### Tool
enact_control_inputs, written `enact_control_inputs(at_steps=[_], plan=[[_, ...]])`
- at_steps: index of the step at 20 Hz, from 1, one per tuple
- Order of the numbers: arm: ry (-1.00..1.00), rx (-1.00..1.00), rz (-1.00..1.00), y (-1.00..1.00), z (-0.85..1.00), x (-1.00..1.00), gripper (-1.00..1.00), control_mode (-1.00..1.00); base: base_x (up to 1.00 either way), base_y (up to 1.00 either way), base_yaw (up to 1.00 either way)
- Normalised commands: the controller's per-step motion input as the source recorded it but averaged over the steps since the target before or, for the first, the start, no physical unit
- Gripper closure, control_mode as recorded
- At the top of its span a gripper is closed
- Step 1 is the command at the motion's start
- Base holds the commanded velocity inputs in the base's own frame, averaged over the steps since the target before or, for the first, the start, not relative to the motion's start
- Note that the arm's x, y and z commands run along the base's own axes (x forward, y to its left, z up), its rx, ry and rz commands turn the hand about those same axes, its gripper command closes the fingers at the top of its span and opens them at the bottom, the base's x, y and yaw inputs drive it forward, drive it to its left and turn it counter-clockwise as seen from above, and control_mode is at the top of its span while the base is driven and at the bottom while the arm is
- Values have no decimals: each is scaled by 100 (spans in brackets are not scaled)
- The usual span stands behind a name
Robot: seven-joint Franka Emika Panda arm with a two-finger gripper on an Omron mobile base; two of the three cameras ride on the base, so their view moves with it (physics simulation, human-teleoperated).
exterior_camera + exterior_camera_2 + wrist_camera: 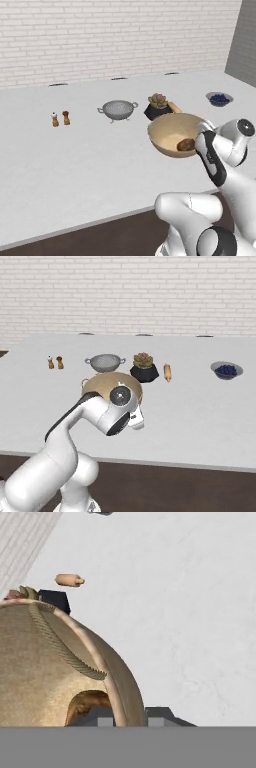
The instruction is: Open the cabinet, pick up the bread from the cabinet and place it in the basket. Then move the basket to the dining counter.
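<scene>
The hand [131, 716] is clamped on the rim of the woven basket [167, 131], bread [186, 145] inside, above the white counter [75, 155].

Glossy white rounded arm [200, 220] links, dark grey joint bands, round grey end caps at the joints; small dark fingers [102, 716].

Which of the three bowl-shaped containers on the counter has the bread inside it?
The tan woven basket, holding the bread; the metal colander looks empty, the small bowl holds blueberries.
</scene>
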Motion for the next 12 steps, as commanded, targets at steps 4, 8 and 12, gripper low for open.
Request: enact_control_inputs(at_steps=[4,8,12], plan=[[7,0,0,0,-52,24,100,-100,0,0,0],[9,0,0,0,-52,16,100,-100,0,0,0],[8,0,0,0,-48,9,100,-100,0,0,0]])
